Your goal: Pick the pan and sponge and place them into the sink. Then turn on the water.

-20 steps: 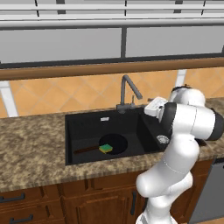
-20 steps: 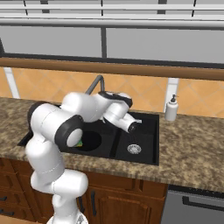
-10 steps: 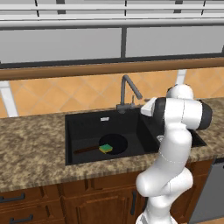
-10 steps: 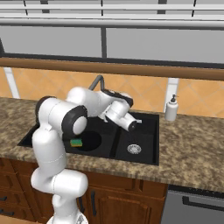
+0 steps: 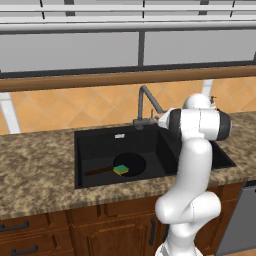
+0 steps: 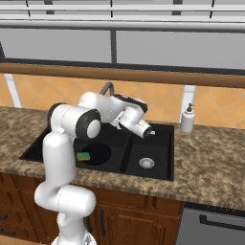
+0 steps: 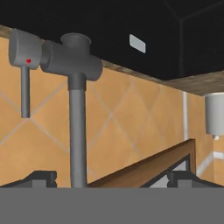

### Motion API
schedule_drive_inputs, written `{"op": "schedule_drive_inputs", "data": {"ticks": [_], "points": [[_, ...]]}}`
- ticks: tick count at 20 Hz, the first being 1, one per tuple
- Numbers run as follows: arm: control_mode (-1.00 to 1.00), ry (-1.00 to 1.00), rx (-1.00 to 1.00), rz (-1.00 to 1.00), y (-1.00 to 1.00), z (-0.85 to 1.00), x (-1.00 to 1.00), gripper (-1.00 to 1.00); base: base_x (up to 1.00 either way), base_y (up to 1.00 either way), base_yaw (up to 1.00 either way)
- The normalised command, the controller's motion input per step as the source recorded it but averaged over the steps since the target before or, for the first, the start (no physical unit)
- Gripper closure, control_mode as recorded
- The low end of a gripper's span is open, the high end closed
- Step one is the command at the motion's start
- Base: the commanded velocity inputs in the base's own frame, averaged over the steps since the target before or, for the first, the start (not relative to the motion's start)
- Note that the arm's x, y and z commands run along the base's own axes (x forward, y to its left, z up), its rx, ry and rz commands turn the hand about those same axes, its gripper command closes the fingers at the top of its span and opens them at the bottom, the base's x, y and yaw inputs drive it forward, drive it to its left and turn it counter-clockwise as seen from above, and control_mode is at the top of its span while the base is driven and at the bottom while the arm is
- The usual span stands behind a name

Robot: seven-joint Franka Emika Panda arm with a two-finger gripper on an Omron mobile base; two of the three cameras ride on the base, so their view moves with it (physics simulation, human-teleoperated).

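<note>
White arm bent over the black double-basin sink [image 5: 85, 172], tool [image 6: 149, 133] wide open, empty, now swung closer to the grey gooseneck faucet [image 5: 144, 102]. Black frying pan [image 5: 134, 161] and green sponge [image 5: 120, 170] lie in the large basin.

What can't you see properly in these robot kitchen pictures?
- Pan, right base view: handle hidden behind the robot's arm.
- Faucet tip, left base view: partly covered by the arm.
- Pincer, hand view: all but its tips hidden at the bottom.
- Soap dispenser, hand view: cut off by the right edge.
- Sponge: too small to show detail.
</note>
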Motion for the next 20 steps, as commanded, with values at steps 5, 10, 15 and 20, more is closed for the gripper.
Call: {"op": "schedule_drive_inputs", "data": {"ticks": [5,10,15,20], "points": [[-1.00,0.00,0.00,0.02,0.00,-0.20,0.40,-1.00,0.00,0.00,0.00],[-1.00,0.00,0.00,0.00,0.00,-0.24,0.30,-1.00,0.00,0.00,0.00],[-1.00,0.00,0.00,0.00,0.00,-0.17,0.28,-1.00,0.00,0.00,0.00],[-1.00,-0.01,0.00,0.00,0.00,-0.01,0.28,-1.00,0.00,0.00,0.00]]}}
